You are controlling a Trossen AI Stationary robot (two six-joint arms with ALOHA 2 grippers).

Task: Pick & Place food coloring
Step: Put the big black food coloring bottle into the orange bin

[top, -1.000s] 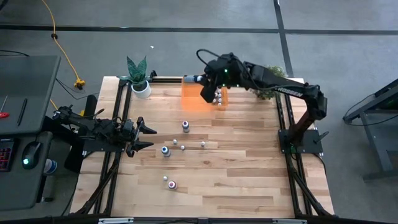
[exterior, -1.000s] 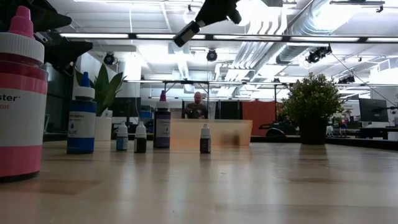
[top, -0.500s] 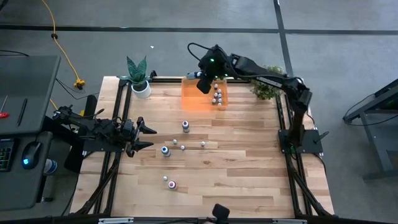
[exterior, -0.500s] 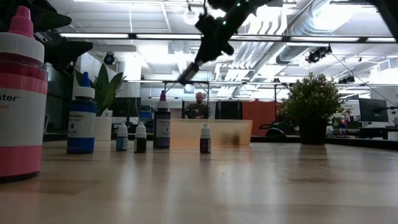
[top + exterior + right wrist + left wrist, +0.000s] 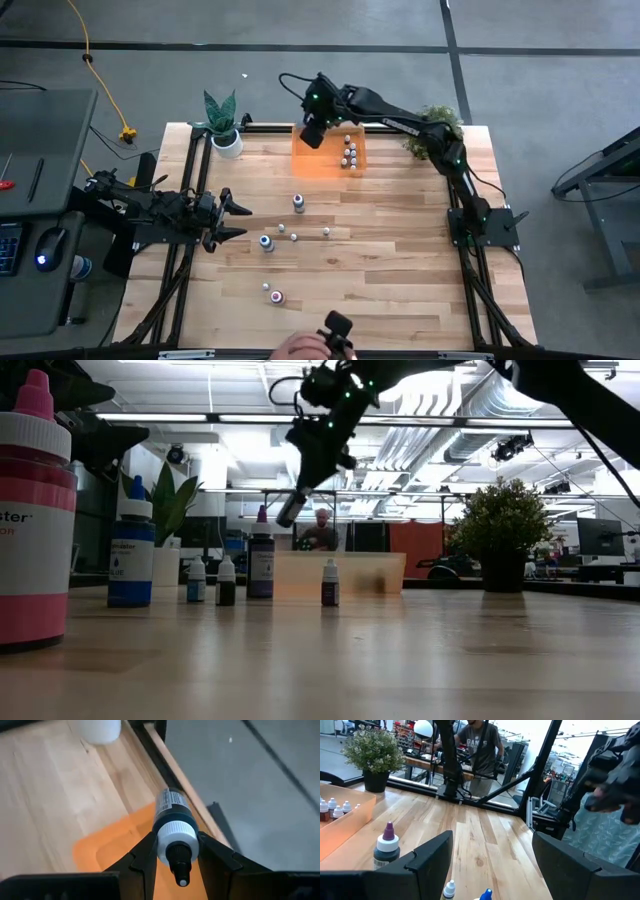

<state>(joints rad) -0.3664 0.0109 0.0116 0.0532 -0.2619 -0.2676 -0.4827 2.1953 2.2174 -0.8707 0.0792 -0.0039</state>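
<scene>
My right gripper is shut on a dark-bodied food coloring bottle with a white cap. It hangs over the far left corner of the orange tray, which holds several small bottles. More bottles stand on the wood: a purple-capped one, a blue one, and tiny droppers. My left gripper waits open at the table's left edge, pointing level. My right gripper pinches the bottle at its white cap between its two fingers. The fingers slant down toward the table's far left and lie along the bottle. The dark body sticks out past the fingertips, tilted and clear of the tray.
A potted plant stands at the far left corner and a bushy plant at the far right. A large pink-capped bottle sits close to the low camera. A person's hand with a device shows at the near edge.
My right gripper has swung toward the table's far edge and come down, tipping further downward. It has carried the bottle from above the tray's left part to over its far left corner. The grip has stayed shut.
</scene>
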